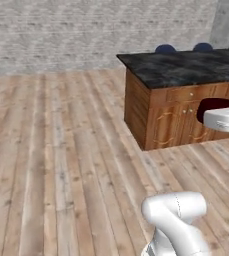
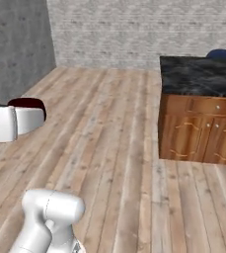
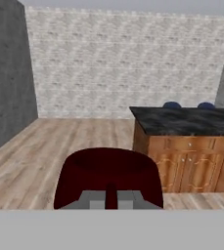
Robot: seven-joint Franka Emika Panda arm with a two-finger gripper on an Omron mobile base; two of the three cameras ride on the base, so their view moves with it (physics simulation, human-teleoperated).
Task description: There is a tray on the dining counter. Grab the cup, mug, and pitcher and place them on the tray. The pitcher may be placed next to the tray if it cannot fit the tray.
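Note:
My gripper (image 3: pixel 111 198) is shut on the mug (image 3: pixel 108 176), a squat dark maroon one that sits low in the middle of the hand view. From the base views the mug (image 1: pixel 216 104) (image 2: pixel 28 104) pokes out past my white hand, held up in the air above the floor. The dining counter (image 1: pixel 186 67) (image 2: pixel 198 76) (image 3: pixel 182 120), black marble over brown wood cabinets, stands some way ahead and to the right of the mug. The stretch of countertop I can see is bare. The tray, the cup and the pitcher are out of view.
Blue stool tops (image 1: pixel 165 48) (image 3: pixel 171 104) peek over the counter's far side. Open wood-plank floor (image 1: pixel 61 150) stretches between me and the counter. A pale brick wall (image 3: pixel 123 63) closes the back, and a dark grey wall (image 2: pixel 16 44) the left.

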